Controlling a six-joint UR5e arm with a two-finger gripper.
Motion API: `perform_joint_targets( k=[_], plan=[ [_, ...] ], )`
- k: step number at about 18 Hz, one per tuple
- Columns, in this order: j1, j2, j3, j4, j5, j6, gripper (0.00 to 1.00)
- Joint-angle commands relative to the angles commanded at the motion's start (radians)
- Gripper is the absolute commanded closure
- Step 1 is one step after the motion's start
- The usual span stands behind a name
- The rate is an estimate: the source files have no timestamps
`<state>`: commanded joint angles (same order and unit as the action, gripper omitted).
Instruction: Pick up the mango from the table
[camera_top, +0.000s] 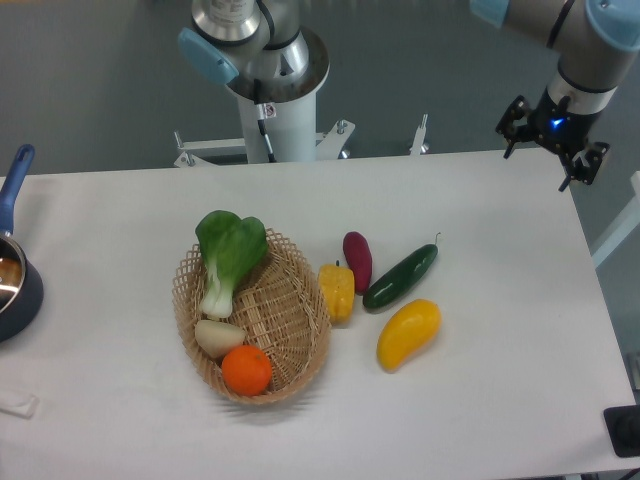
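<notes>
Nearest the camera, at the near left edge of the white worktop, lies a small clear or pale flat thing, too faint to name. Farther back on the left edge sits a dark pot with a blue handle pointing away. Right of it, near the middle, a woven basket holds a leafy green vegetable at its far end, a pale bulb below that, and a round orange at its near end. Just beside the basket's right rim stands a yellow pepper, touching or almost touching the wicker. Behind the pepper lies a dark red oblong vegetable, and to its right a green cucumber lies slantwise, its near end close to both. Nearer and to the right of the pepper rests the mango, flat on the worktop, tilted with its thicker end up and right, just below the cucumber and apart from the basket. Beyond the far edge rises the arm's white base. At the far right the pincer hangs above the worktop's far right corner, well apart from the mango; it grasps nothing, and its fingers are spread open.
</notes>
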<state>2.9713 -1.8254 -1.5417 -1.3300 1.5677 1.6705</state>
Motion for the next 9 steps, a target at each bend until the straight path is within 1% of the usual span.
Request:
perform_joint_targets(
  k=[5, 6, 9],
  plan=[
    [-0.009, 0.0, -0.003, 0.005, 0.006, 0.017, 0.0],
    [-0.014, -0.003, -0.006, 0.014, 0.012, 0.014, 0.0],
    [-0.009, 0.006, -0.021, 0.012, 0.012, 0.017, 0.0]
  ],
)
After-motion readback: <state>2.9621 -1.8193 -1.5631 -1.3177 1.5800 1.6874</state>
